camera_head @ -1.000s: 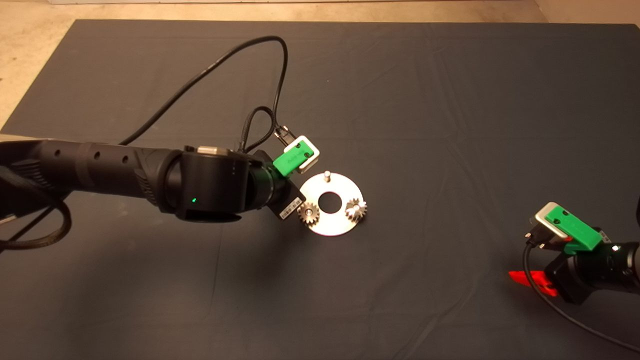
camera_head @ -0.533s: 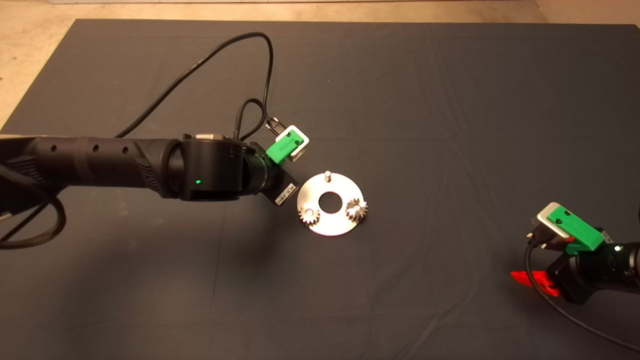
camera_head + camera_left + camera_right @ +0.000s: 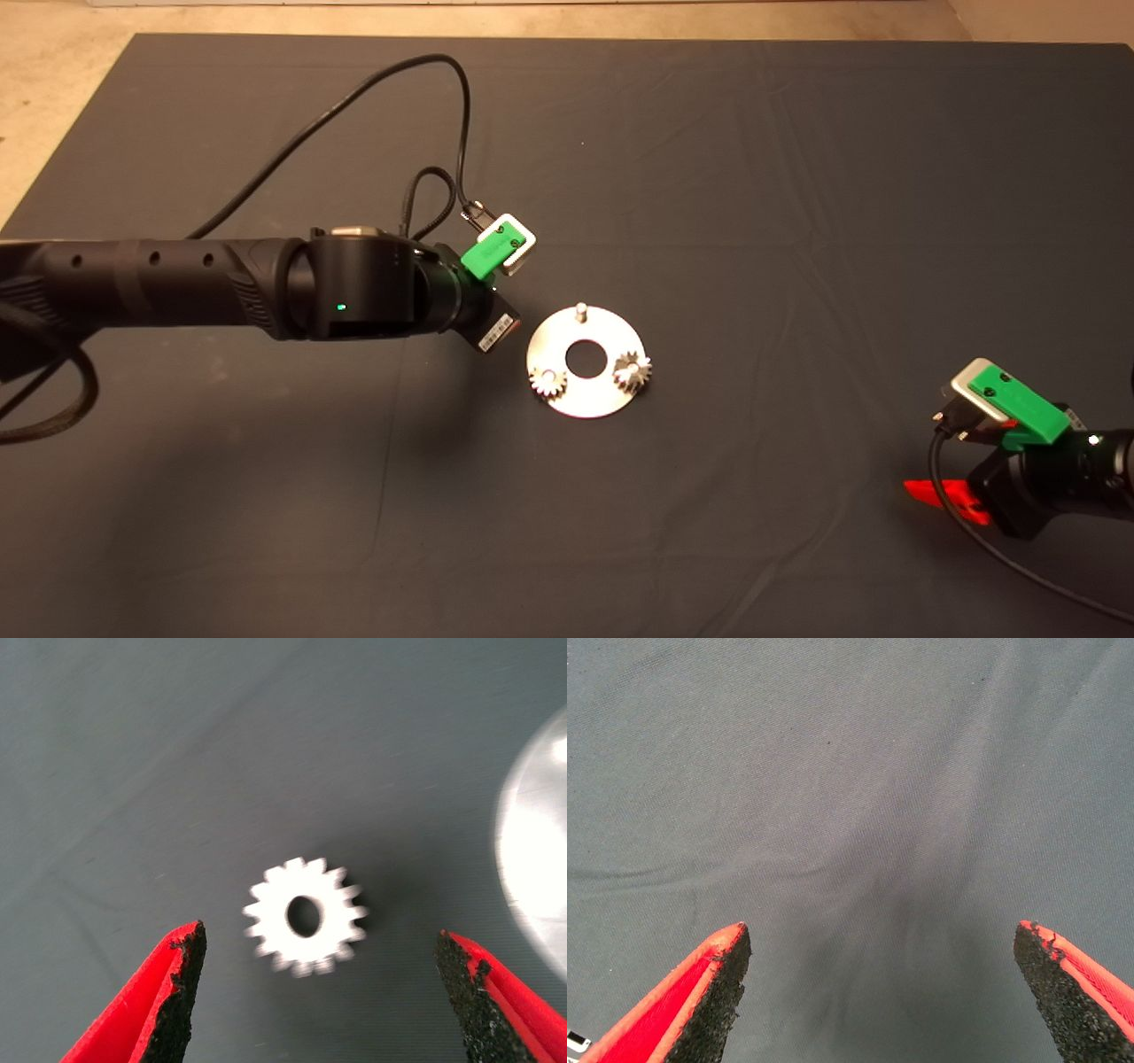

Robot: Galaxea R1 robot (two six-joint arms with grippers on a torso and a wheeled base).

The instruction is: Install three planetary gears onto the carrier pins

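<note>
Head view: round carrier plate [image 3: 585, 390] at frame centre, two planetary gears [image 3: 548, 382] seated, upper pin [image 3: 580, 311] bare | left wrist view: left gripper [image 3: 319, 992] spread wide above loose third gear [image 3: 306, 917] flat on mat [image 3: 709, 177] | likely small, rigid, slick steel; grip across toothed rim | right gripper [image 3: 881, 992] parked lower right, fingers apart, empty.

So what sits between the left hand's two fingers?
One loose gear lying flat on the mat, touching neither finger, in the left wrist view.
</note>
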